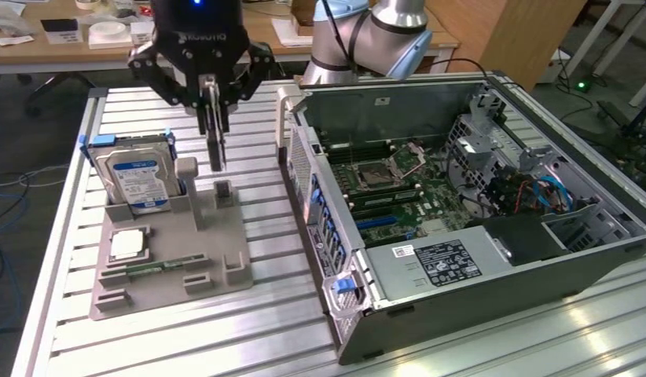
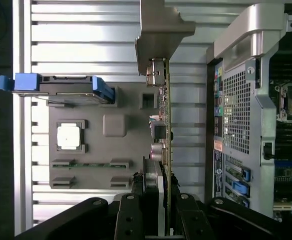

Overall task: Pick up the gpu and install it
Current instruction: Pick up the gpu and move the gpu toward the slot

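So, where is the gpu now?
Exterior view: the gpu hangs in the end effector above the gray tray, between hard drive and computer case.

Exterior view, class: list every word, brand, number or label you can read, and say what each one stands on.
"ROBOTIQ": white print, upside down, on the body of the gripper, which holds the gpu.
Blue-white label on the hard drive: print too small to read.
White power supply label inside the computer: too small to read.

Your exterior view looks down from well beyond the jaws. Your wrist view peers close past them. Both share the tray [image 1: 187, 236] beneath.
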Action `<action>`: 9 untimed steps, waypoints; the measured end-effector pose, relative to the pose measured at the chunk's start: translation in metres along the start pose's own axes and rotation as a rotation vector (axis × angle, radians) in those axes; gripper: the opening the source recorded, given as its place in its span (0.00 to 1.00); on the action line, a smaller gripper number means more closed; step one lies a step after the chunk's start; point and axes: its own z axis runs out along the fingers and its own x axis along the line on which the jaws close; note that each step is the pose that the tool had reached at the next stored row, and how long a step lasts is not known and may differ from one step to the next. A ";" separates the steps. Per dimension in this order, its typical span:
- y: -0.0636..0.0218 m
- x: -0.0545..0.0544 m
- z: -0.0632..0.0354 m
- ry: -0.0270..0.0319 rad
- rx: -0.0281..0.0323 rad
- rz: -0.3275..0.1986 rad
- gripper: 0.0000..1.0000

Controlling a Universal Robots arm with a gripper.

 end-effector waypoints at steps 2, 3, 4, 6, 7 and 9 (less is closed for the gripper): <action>0.0004 0.000 -0.0077 0.0002 0.0001 0.000 0.28; 0.0004 0.000 -0.0078 -0.0001 -0.0001 0.000 0.28; 0.0004 0.000 -0.0078 0.0000 -0.0002 0.000 0.28; 0.0004 0.000 -0.0079 0.0000 -0.0001 0.000 0.28; 0.0004 0.000 -0.0079 0.0000 -0.0001 0.000 0.28; 0.0004 -0.002 -0.0080 0.0002 0.0001 0.000 0.28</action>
